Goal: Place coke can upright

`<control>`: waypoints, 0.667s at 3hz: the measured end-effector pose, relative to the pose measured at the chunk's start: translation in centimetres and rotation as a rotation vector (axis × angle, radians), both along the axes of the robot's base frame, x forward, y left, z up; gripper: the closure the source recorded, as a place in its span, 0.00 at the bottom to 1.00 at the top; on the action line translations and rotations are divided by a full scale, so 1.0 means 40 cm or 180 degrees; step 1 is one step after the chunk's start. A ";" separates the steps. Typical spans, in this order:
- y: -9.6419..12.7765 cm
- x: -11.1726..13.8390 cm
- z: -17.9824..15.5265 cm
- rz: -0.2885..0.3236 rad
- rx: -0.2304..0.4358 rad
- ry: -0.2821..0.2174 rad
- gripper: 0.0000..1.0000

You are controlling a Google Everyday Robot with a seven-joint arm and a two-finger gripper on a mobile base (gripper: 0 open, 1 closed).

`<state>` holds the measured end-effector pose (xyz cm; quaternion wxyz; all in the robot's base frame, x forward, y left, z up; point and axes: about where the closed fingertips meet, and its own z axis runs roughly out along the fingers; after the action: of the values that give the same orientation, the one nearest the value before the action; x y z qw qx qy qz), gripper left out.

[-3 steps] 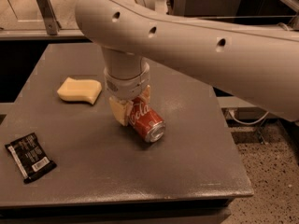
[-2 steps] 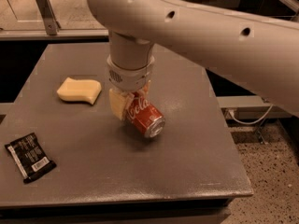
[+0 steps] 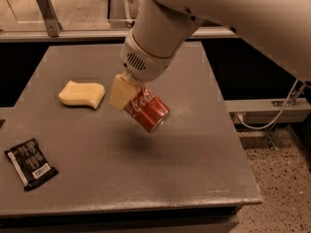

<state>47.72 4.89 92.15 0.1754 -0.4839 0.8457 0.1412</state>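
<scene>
The coke can (image 3: 148,110) is red with white script and hangs tilted above the middle of the grey table (image 3: 146,178), its silver base pointing down to the right. My gripper (image 3: 130,95) is shut on the can's upper end; one cream-coloured finger (image 3: 120,92) lies across its left side. The white arm reaches in from the upper right. A faint shadow lies on the table under the can.
A yellow sponge (image 3: 81,94) lies on the table left of the can. A black snack packet (image 3: 30,163) lies near the front left edge. A metal rail runs behind the table. The floor drops off at the right.
The gripper has lifted the can off the table; it was lying on the surface and now hangs tilted above it. The arm has risen.
</scene>
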 end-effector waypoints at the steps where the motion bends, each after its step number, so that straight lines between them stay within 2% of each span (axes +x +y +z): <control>1: -0.006 -0.002 0.012 0.0200 0.0053 -0.0124 1.00; 2: -0.004 -0.002 0.012 0.0211 0.0037 -0.0128 1.00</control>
<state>47.62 4.71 92.61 0.1904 -0.5133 0.8246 0.1421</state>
